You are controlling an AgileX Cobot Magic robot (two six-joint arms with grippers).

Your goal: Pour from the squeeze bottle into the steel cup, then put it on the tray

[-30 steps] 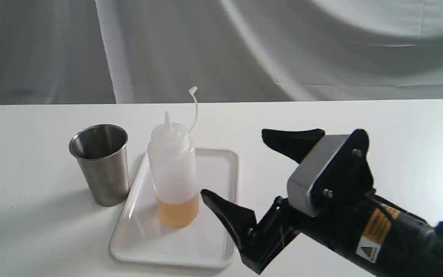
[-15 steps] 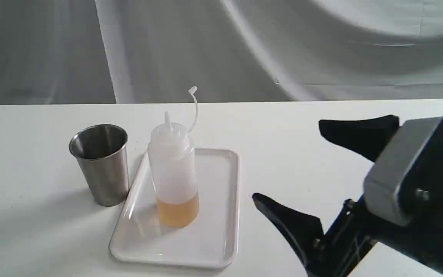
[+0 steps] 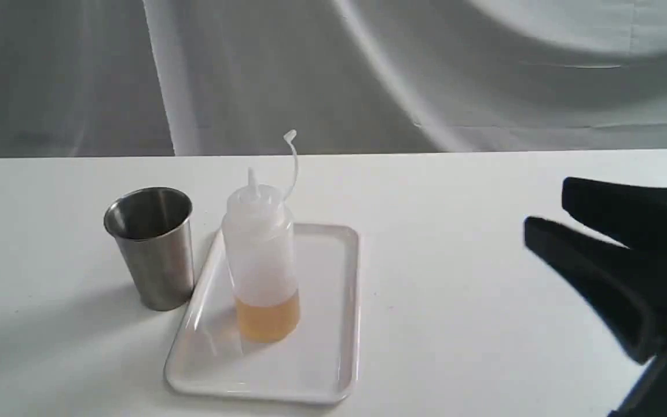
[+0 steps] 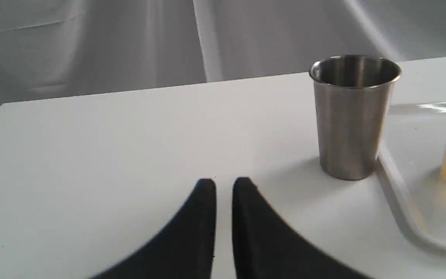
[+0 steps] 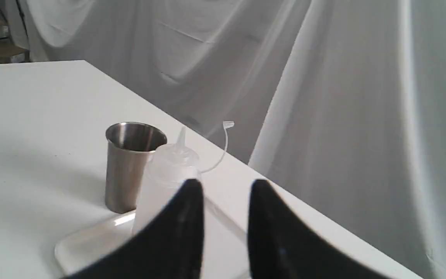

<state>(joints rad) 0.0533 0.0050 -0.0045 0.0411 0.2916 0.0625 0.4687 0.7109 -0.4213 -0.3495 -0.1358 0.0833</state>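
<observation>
The squeeze bottle [image 3: 261,260] stood upright on the tray [image 3: 322,347], toward its left rim, with the steel cup [image 3: 151,249] just left of the tray. The right gripper [image 3: 546,207] hung well apart at the right, jaws partly parted and empty. The left gripper [image 4: 224,182] was clenched on nothing.

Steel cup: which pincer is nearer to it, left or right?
Left. The left pincer is well short of the steel cup, nothing between them; the right pincer is farther off, past the tray and squeeze bottle.
</observation>
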